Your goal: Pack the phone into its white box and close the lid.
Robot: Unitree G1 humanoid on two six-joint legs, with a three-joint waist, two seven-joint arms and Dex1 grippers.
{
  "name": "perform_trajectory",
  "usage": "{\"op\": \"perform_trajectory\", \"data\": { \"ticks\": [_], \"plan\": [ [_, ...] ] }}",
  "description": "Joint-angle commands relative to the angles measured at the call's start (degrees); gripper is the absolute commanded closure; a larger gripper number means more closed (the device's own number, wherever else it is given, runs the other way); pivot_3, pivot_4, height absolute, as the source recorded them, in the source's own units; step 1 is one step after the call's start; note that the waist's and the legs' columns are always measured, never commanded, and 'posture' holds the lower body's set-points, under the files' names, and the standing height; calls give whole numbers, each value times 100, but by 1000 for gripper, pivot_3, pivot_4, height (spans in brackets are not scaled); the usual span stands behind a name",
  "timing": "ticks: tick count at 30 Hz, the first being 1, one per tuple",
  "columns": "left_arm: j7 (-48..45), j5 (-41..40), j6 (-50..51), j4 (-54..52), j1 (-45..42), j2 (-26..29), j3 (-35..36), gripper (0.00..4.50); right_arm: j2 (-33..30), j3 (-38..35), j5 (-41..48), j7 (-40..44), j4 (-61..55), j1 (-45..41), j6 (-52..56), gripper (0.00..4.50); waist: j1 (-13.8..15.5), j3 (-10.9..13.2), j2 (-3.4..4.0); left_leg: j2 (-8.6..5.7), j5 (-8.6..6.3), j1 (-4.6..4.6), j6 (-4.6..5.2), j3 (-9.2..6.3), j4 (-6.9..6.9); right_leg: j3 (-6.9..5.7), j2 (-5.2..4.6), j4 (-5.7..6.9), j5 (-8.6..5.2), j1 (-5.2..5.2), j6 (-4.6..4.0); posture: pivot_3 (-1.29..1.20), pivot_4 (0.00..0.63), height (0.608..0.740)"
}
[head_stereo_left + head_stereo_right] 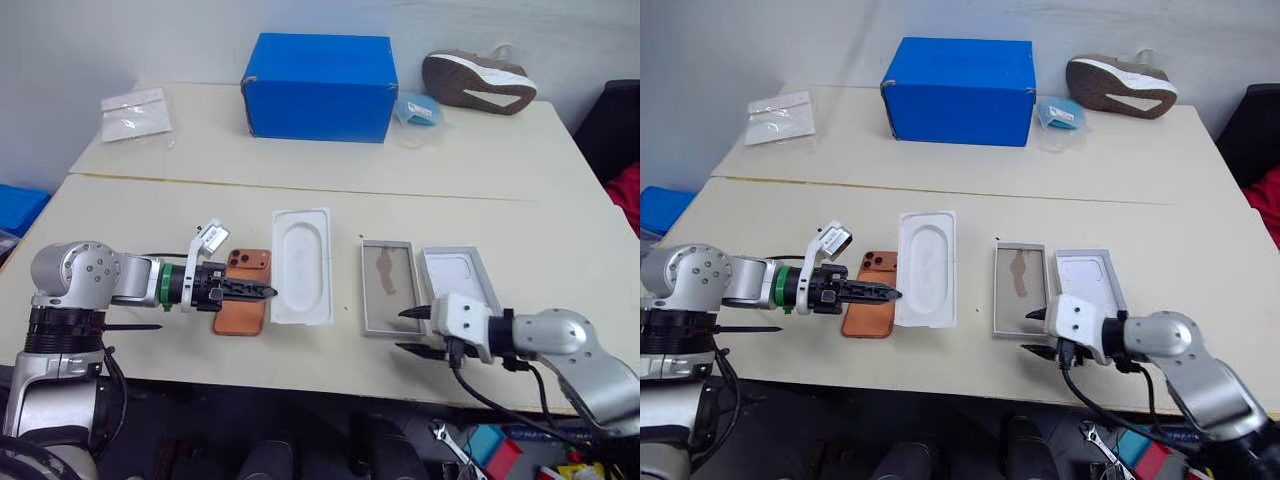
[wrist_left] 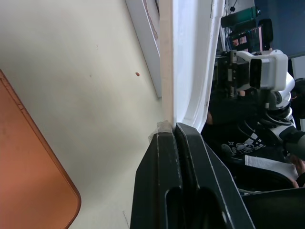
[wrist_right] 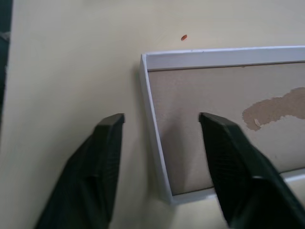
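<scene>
The right gripper (image 3: 159, 124) is held with jaws apart, straddling a corner wall of the white box (image 1: 387, 285). The left gripper (image 1: 262, 292) is closed over the phone (image 1: 243, 306), gripping nothing. The lid (image 1: 458, 277) lies just beyond the box on the desk (image 1: 300, 170).

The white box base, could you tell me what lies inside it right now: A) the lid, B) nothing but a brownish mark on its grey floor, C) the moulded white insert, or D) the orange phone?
B: the white box holds only a brownish mark on its grey floor, while the phone lies on the table further left.
</scene>
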Motion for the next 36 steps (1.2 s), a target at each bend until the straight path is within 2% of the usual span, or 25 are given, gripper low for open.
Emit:
{"op": "perform_trajectory", "data": {
  "ticks": [1,4,10,15,24,27,32,36],
  "plan": [
    [-58,-209,3,-154,10,124,126,4500,101,269,-210,253,395,-176,-467,3456,-4,0,1,0,0,0,0,-2,0,-2,0,1,0,0,-1,0,150,740],
    [-21,-217,3,-172,28,158,164,4500,198,302,-49,438,487,-290,-465,4464,-6,0,1,0,0,-1,-1,-4,0,-4,0,5,0,1,-1,0,150,740],
    [27,-111,3,116,-112,233,290,4500,402,468,303,686,-66,-516,-95,4464,-9,1,2,1,1,-4,-2,-12,1,-11,0,10,0,1,-1,0,150,740],
    [28,-215,3,87,-171,270,185,4500,581,761,-27,391,-166,-563,330,4464,-10,1,2,0,2,-9,-4,-21,2,-18,-1,10,0,1,-1,0,150,740],
    [91,-460,3,22,-296,183,-117,4500,842,946,-477,-45,-134,-447,330,4464,0,0,1,-2,3,-28,-5,-44,9,-38,-3,4,-1,-3,-1,0,150,740],
    [94,-519,3,8,-425,62,-291,4500,867,850,-302,-23,-284,-436,591,3872,0,1,2,-2,4,-28,-7,-47,9,-39,-3,5,-1,-3,-1,0,150,740],
    [119,-551,3,109,-663,-192,-546,4500,697,707,-194,19,-694,-271,773,2254,9,1,2,-3,4,-38,-7,-52,10,-43,-3,4,0,-10,-1,0,150,740],
    [100,-417,3,205,-920,-564,-815,4500,396,176,261,105,-1346,73,976,910,24,1,3,-9,5,-50,-5,-63,16,-52,-9,1,0,-13,-1,0,150,740]
  ]
}}
